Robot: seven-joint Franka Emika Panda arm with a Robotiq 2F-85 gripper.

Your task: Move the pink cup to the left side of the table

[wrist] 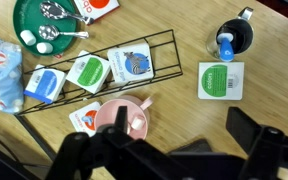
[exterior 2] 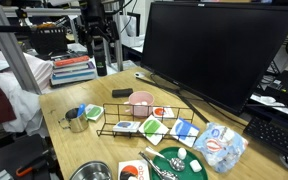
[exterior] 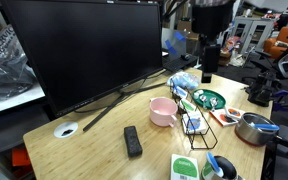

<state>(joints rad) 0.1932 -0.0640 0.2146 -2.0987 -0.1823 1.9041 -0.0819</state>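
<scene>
The pink cup stands upright on the light wood-grain table, next to a wire rack and in front of the monitor. It shows in both exterior views. In the wrist view the pink cup lies below, partly behind one finger, with a small white thing inside. My gripper hangs well above the table, apart from the cup, and also shows in an exterior view. In the wrist view my gripper is open and empty. The table's round cable hole has a white ring.
A large monitor stands at the back. A wire rack holds several small packets. Around it are a black remote, a green-and-white container, a metal cup, a green plate and a steel pot.
</scene>
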